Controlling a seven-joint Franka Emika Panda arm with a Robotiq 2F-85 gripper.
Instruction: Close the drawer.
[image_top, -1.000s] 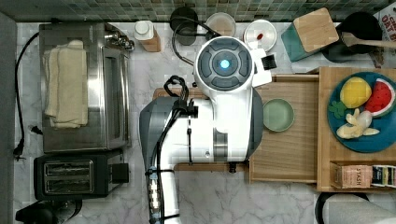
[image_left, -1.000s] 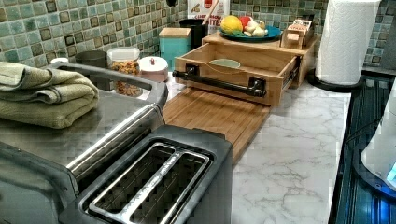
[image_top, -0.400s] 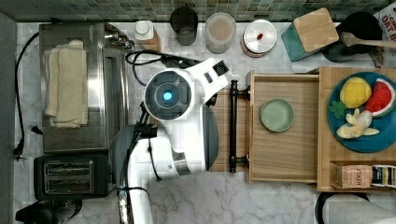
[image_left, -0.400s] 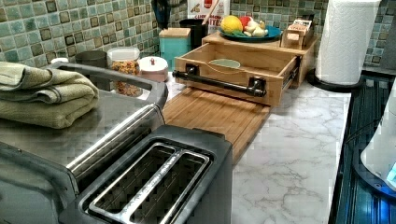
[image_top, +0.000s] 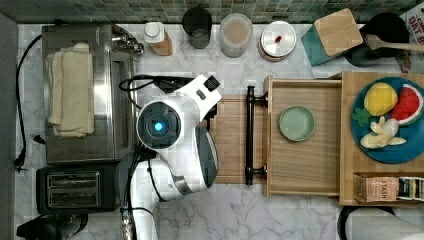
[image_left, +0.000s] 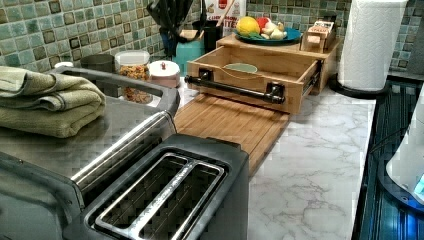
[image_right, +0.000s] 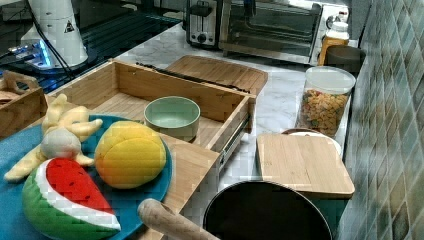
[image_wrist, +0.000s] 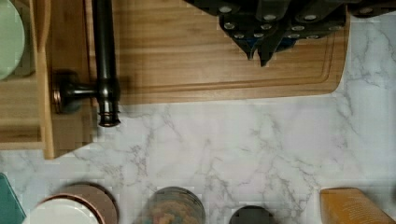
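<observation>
Now, I see drawer (image_top: 305, 137) pulled open, stiff wood on runners, light bowl (image_top: 297, 123) inside. Black handle (image_wrist: 105, 60) ahead of gripper (image_wrist: 261, 49), apart; fingertips together. I'd push bar middle squarely.

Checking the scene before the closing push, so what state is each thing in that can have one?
Drawer: pulled out, open.
Green bowl: upright, empty, inside the drawer.
Gripper: above the cutting board, apart from the handle, holding nothing.
Toaster: slots empty.
Cereal jar: lid on, mostly full.
Dark cup: uncovered.
</observation>
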